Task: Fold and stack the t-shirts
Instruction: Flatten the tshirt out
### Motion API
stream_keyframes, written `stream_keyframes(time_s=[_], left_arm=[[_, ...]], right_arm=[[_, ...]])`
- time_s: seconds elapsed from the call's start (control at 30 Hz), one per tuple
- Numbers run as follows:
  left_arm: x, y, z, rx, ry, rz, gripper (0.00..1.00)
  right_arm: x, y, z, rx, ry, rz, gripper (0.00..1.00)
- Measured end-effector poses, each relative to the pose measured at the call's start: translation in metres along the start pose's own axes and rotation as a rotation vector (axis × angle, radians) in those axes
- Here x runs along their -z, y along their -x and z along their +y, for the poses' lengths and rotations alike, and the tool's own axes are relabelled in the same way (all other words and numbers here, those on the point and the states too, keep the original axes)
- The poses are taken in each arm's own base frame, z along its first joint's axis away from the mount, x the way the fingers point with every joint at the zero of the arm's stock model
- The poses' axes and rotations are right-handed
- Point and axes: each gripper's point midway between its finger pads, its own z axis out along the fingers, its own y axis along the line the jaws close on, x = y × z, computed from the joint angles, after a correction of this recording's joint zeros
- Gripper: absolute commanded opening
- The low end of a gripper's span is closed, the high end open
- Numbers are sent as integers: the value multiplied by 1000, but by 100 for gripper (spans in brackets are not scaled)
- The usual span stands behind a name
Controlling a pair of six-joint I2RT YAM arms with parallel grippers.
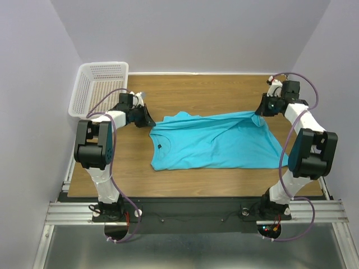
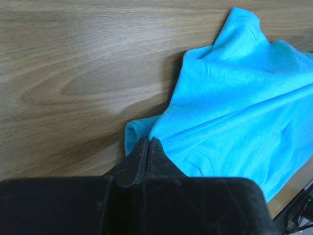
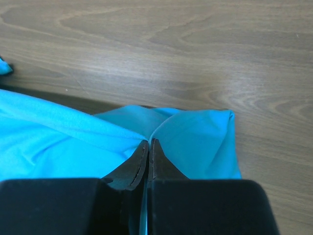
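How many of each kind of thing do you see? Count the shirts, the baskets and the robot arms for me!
Blue t-shirt: 1
White basket: 1
Robot arms: 2, left and right
Total: 4

t-shirt [image 1: 216, 143] spread on table [image 1: 196, 89] | left gripper [image 1: 150, 124] at its far-left corner | right gripper [image 1: 259, 115] at its far-right corner | basket [image 1: 98, 89] beyond its left end
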Motion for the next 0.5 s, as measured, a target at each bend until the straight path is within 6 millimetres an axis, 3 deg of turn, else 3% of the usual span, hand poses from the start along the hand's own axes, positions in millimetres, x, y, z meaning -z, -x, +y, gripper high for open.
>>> stream_keyframes(time_s=[0.07,0.23,0.43,0.5], left_arm=[[0,1,-2,-2,-12,-1,0],[1,4,-6,-3,-24,-6,0],[1,5,1,1,11,-12,0],[1,4,4,5,23,-11,0]], right_arm=[[-2,-7,1,17,14,14,1],[-5,-24,-1,45,24,50,17],[-5,-25,-5,68,20,49,24],[-6,-25,-6,70,19,50,21]])
